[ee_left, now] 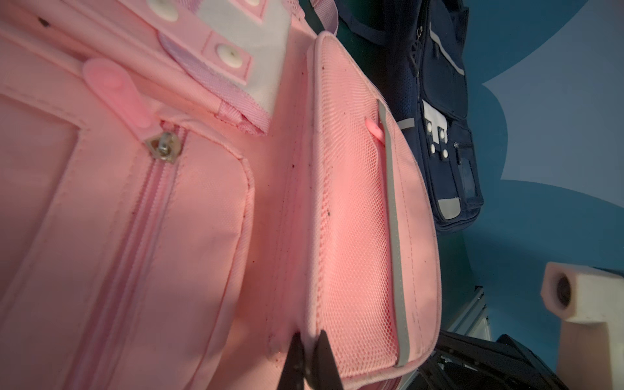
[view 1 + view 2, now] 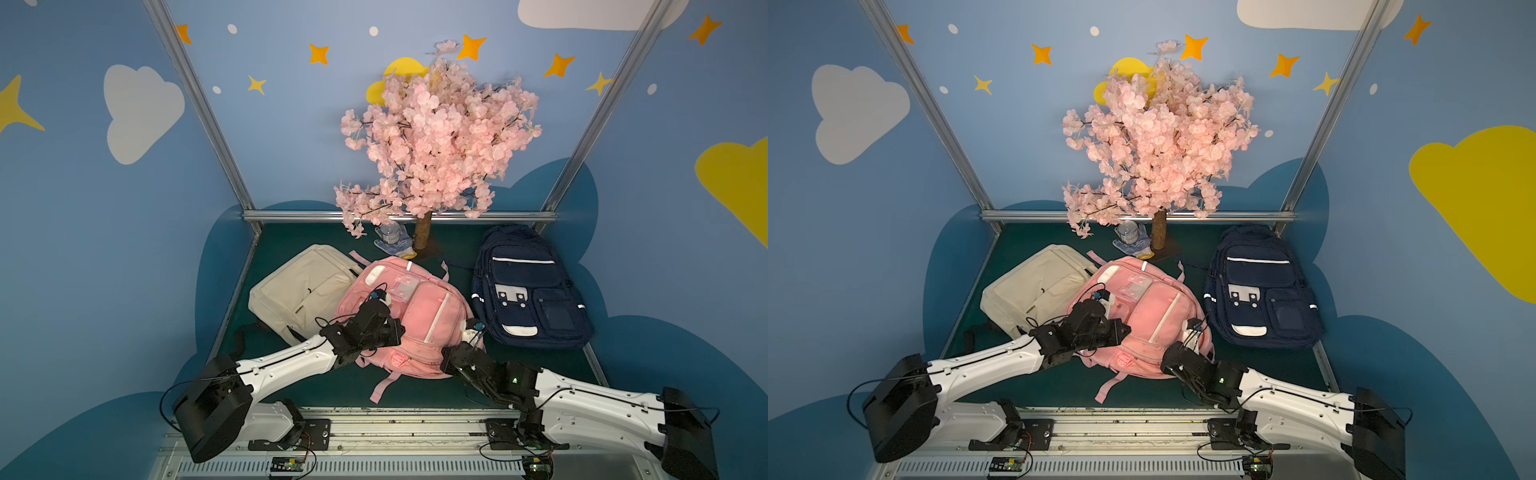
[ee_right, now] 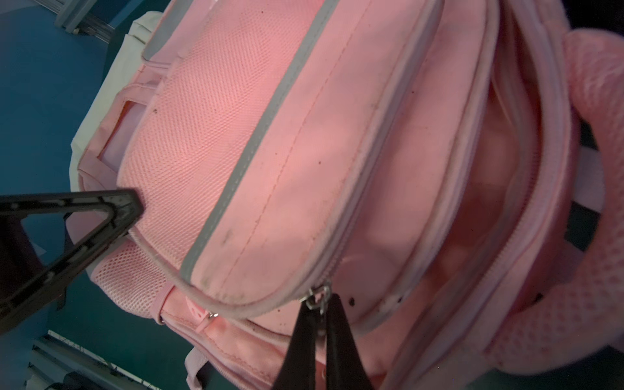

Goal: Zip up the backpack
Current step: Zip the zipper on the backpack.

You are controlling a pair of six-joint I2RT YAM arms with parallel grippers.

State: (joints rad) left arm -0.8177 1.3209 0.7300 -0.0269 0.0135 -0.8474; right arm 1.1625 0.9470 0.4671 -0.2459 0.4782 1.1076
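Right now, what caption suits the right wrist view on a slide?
Right gripper pinches the zipper pull of the pink backpack, compartment open.

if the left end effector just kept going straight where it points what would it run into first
The pink backpack: the left end effector seems shut on the fold beside its mesh pocket, so it would likely push into that fabric at once; depth is unclear.

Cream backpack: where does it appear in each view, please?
Top view: cream backpack, beside the pink backpack on the robot's left.
Top view: same place.
Left wrist: not in it.
Right wrist: a cream edge behind the pink backpack.
Shared landmark: the pink backpack's grey stripe.
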